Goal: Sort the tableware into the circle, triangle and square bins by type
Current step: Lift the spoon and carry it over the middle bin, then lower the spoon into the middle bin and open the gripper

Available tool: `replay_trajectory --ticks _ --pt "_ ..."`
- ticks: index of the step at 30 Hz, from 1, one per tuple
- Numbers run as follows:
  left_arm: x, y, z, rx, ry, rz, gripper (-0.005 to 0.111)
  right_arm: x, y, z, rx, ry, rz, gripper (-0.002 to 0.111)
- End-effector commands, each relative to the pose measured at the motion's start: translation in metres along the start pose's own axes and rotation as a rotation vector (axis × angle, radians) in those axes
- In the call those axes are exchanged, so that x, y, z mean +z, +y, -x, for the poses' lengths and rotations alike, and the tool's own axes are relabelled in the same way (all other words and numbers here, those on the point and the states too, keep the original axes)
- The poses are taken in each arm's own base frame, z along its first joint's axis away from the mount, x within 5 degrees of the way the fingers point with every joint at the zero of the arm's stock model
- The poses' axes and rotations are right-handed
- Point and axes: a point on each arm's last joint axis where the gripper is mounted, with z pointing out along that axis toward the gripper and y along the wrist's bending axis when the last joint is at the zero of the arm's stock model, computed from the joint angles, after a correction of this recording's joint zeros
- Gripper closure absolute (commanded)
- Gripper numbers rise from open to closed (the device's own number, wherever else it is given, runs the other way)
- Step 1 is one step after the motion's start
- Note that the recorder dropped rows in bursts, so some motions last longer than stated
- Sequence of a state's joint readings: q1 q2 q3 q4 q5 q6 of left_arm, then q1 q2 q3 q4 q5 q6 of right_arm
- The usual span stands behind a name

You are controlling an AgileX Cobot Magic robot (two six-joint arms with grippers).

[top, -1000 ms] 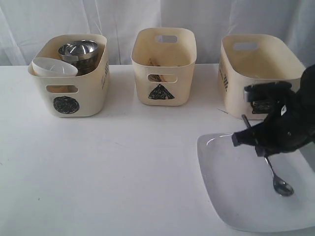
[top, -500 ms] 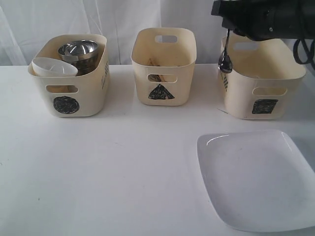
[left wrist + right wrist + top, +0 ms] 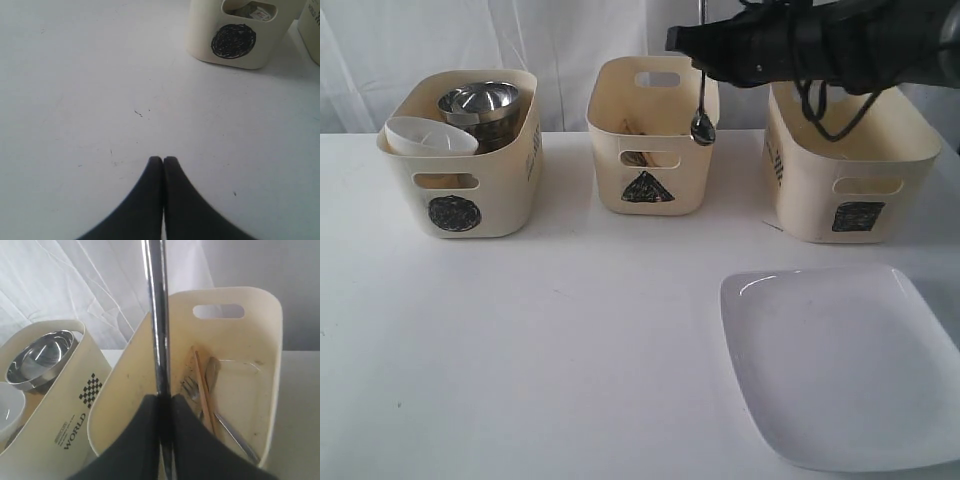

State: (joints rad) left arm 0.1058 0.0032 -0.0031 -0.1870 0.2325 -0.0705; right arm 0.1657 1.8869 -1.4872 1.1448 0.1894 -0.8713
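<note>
My right gripper (image 3: 701, 46) (image 3: 164, 397) is shut on the handle of the steel spoon (image 3: 702, 126) (image 3: 155, 315), which hangs bowl-down over the right rim of the triangle bin (image 3: 650, 170) (image 3: 250, 365). That bin holds a fork (image 3: 190, 388), wooden chopsticks (image 3: 202, 385) and a knife (image 3: 235, 435). The circle bin (image 3: 470, 190) (image 3: 235, 45) holds nested steel bowls (image 3: 480, 100) (image 3: 40, 357) and a white bowl (image 3: 430, 137). The square bin (image 3: 850, 170) stands at the right, with the white plate (image 3: 840, 370) in front of it. My left gripper (image 3: 163, 159) is shut and empty over the table.
A white curtain hangs behind the three bins. The white table (image 3: 570, 350) stretches in front of them, and the plate reaches the front right edge. My right arm (image 3: 820, 40) spans above the square bin.
My right gripper lifted the spoon off the plate, rose over the square bin, then carried it left to above the triangle bin. The left gripper has not moved.
</note>
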Motion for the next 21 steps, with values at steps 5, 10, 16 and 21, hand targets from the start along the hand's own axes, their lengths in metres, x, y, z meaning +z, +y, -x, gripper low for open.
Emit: replay_trajectory --ticks 5,10,16,21 --pt "0.0 -0.001 -0.001 -0.018 -0.003 -0.009 0.107 0.033 0.007 0.004 -0.038 -0.073 -0.044 0.108" --pt "0.0 -0.001 -0.001 -0.018 -0.003 -0.009 0.107 0.048 -0.004 0.01 -0.017 -0.162 -0.141 0.108" --pt "0.0 -0.001 -0.001 -0.018 -0.001 -0.009 0.107 0.077 -0.019 -0.008 -0.009 -0.167 -0.203 0.108" --pt "0.0 -0.001 -0.001 -0.018 -0.001 -0.009 0.107 0.083 -0.02 -0.007 -0.026 -0.169 -0.198 0.09"
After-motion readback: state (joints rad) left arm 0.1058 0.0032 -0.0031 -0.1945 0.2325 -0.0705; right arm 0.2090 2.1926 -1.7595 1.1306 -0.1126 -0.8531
